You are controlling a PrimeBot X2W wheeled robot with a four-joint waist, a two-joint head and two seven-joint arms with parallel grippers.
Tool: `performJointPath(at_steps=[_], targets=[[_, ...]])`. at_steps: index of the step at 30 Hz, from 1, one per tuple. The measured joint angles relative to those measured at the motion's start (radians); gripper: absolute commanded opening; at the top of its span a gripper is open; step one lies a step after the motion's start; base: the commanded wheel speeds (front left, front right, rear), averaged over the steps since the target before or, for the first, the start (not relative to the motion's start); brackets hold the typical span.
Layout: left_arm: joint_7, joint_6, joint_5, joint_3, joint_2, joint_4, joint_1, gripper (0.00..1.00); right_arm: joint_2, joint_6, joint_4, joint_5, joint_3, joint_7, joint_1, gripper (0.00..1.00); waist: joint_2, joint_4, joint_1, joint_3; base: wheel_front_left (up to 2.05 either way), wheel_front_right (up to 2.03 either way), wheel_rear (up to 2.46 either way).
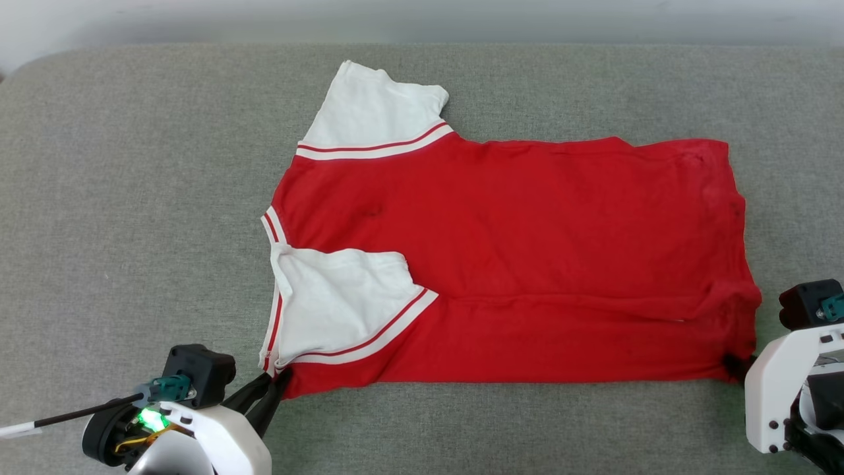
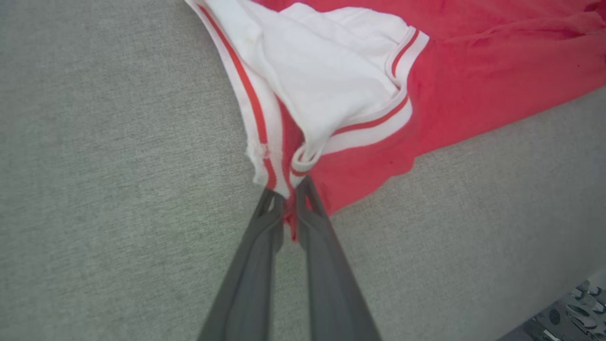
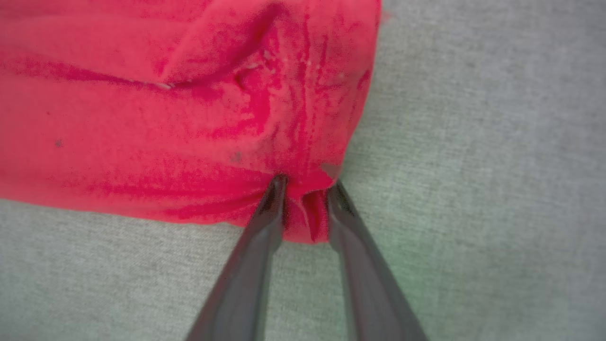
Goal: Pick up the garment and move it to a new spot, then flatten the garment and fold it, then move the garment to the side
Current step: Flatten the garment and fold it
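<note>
Garment spread flat; left hand clamped on striped corner, right hand closing on hem corner.

Garment on cushion; left pincer, right pincer at near corners.

A grey woven-fabric surface carries one red garment, spread flat near its middle with the neck end to the left. Its far sleeve lies out on the cloth, its near sleeve folded over the body.
</note>
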Motion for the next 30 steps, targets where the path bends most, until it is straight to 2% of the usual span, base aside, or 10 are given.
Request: performJointPath(at_steps=[6, 14, 19, 24, 25, 26, 27, 28, 29, 30], targets=[[0.001, -0.001, -0.026, 0.0, -0.004, 0.012, 0.008, 0.0, -0.021, 0.001, 0.002, 0.026, 0.004, -0.014, 0.004, 0.0, 0.0, -0.005, 0.0001, -0.023, 0.0, 0.0, 0.0], [0.017, 0.005, -0.055, -0.015, 0.031, 0.038, 0.075, 0.0, -0.095, 0.001, -0.066, 0.049, -0.015, 0.034, 0.078, 0.0, 0.0, -0.03, 0.0001, -0.07, 0.0, 0.0, 0.0], [0.035, -0.003, -0.071, -0.042, 0.042, 0.033, 0.116, 0.0, -0.102, 0.001, -0.122, 0.059, -0.053, 0.091, 0.148, 0.0, 0.0, -0.047, 0.0001, -0.084, 0.0, 0.0, 0.0], [0.052, -0.013, -0.068, -0.072, 0.026, 0.064, 0.125, 0.0, -0.083, 0.001, -0.153, 0.06, -0.074, 0.111, 0.191, 0.0, 0.0, -0.056, 0.0001, -0.088, 0.0, 0.0, 0.0], [0.053, -0.015, -0.067, -0.077, 0.019, 0.076, 0.125, 0.0, -0.078, 0.001, -0.15, 0.061, -0.076, 0.109, 0.192, 0.08, 0.0, -0.057, 0.0001, -0.088, 0.0, 0.0, 0.0], [0.053, -0.021, -0.059, -0.084, 0.014, 0.09, 0.125, 0.0, -0.077, 0.001, -0.146, 0.06, -0.074, 0.101, 0.193, 0.6, 0.0, -0.059, 0.0001, -0.088, 0.0, 0.0, 0.0], [0.05, -0.024, -0.047, -0.088, 0.01, 0.102, 0.123, 0.27, -0.077, 0.001, -0.139, 0.056, -0.072, 0.094, 0.195, 1.0, 0.0, -0.059, 0.0001, -0.087, 0.0, 0.0, 0.0], [0.04, -0.028, -0.035, -0.091, 0.005, 0.111, 0.122, 0.91, -0.079, 0.001, -0.132, 0.049, -0.066, 0.087, 0.196, 1.0, 0.0, -0.06, 0.0001, -0.086, 0.0, 0.0, 0.0], [0.029, -0.028, -0.03, -0.09, -0.001, 0.121, 0.119, 1.0, -0.082, 0.0, -0.125, 0.049, -0.064, 0.082, 0.197, 1.0, 0.0, -0.059, 0.0001, -0.085, 0.0, 0.0, 0.0], [0.013, -0.031, -0.026, -0.086, -0.007, 0.13, 0.117, 1.0, -0.083, 0.0, -0.12, 0.05, -0.065, 0.071, 0.197, 1.0, 0.0, -0.058, 0.0001, -0.086, 0.0, 0.0, 0.0]])
